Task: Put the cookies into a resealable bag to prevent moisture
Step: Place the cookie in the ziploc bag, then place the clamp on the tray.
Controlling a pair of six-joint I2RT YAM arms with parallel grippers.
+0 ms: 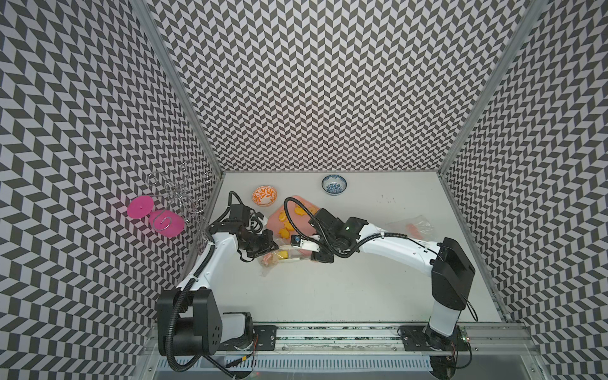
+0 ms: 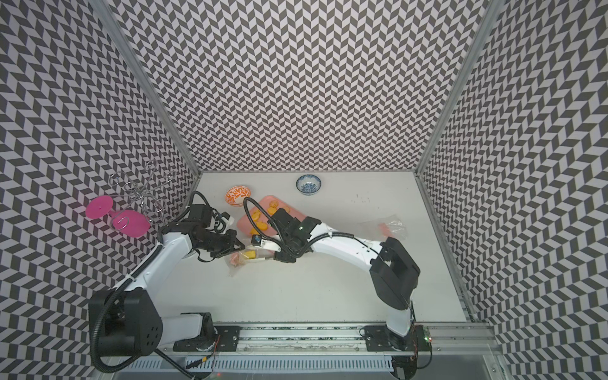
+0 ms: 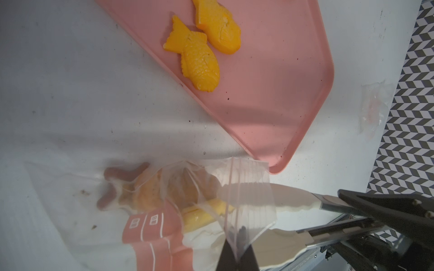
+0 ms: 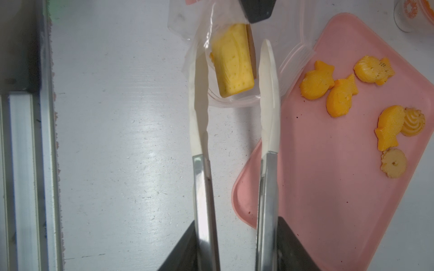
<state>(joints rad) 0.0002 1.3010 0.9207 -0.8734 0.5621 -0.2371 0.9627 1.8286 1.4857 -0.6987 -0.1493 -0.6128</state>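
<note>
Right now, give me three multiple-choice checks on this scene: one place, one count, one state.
1. Where is the rectangular yellow cookie? A on the bare table; B at the mouth of the clear bag, between the tips of the tongs; C in a bowl.
2. How many cookies show on the pink tray in the right wrist view? A two; B twelve; C six.
3. On the left gripper, the jaws are: A shut on the bag's edge; B wide open; C shut on a cookie.
Key: 1 B, plastic surrounds its far end; 2 C, four fish, one swirl, one round flower; 3 A, the jaws pinch the zip strip.
</note>
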